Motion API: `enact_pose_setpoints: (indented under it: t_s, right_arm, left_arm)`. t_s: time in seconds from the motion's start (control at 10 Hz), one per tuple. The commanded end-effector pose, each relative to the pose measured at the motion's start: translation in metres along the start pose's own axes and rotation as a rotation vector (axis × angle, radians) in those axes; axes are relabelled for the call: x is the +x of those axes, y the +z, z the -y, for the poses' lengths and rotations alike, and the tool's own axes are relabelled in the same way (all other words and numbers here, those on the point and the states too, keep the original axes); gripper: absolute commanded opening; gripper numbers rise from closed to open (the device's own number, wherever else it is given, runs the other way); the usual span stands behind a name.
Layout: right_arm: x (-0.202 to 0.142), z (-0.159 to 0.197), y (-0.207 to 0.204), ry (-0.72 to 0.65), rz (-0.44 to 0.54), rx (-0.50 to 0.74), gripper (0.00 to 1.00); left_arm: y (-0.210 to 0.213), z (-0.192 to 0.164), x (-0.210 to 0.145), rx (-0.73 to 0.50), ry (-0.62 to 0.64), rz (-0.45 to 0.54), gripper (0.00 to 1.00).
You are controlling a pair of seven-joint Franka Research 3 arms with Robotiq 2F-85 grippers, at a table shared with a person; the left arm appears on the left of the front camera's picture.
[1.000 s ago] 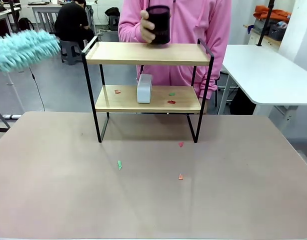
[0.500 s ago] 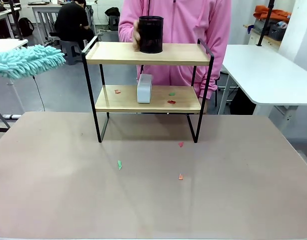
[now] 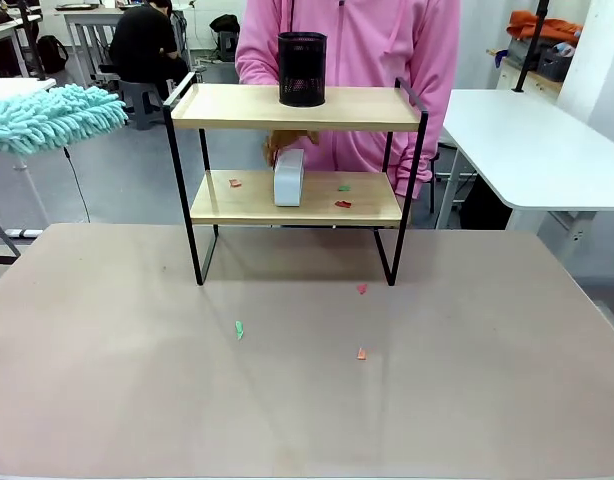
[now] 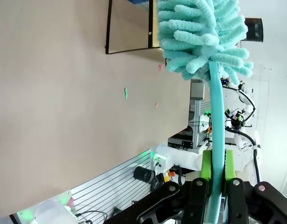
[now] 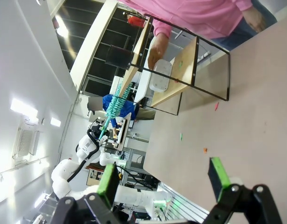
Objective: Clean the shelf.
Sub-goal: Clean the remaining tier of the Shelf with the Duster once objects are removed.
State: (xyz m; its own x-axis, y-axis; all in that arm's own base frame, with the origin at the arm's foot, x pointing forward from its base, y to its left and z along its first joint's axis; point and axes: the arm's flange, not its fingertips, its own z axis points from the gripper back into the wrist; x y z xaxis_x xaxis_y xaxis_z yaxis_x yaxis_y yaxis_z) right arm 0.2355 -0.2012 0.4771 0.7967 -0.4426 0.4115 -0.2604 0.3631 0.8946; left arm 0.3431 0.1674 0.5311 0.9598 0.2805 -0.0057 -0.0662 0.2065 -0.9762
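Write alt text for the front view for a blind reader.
A two-tier wooden shelf stands on a beige table, a black mesh cup on its top board, a white box on the lower. A person in pink has a hand by the box; a teal duster shows at the left edge.

The picture's left edge cuts off the duster [image 3: 52, 115].

Left fingers [image 4: 206, 163] pinched shut — right fingers [image 5: 107, 179] spread wide.
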Motion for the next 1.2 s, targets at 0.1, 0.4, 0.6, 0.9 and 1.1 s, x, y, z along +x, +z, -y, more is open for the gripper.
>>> enact_pose_setpoints:
  t_s: [0.1,0.4,0.6,0.9,1.1]
  right_arm:
    - [0.0018,-0.001,-0.0006,0.027,0.015,0.018,1.0]
    - [0.0018,-0.001,-0.0006,0.027,0.015,0.018,1.0]
    - [0.0018,-0.001,-0.0006,0.027,0.015,0.018,1.0]
    - [0.0018,-0.001,-0.0006,0.027,0.015,0.018,1.0]
    - [0.0018,-0.001,-0.0006,0.027,0.015,0.018,1.0]
  left_arm:
    - [-0.0005,-0.0017,-0.0035,-0.003,-0.022,-0.005,0.13]
    - [-0.0005,-0.0017,-0.0035,-0.003,-0.022,-0.005,0.13]
    - [-0.0005,-0.0017,-0.0035,-0.003,-0.022,-0.005,0.13]
    - [-0.0005,-0.0017,-0.0035,-0.003,-0.022,-0.005,0.13]
    - [-0.0023,0.0021,-0.0092,0.041,-0.056,-0.016,0.13]
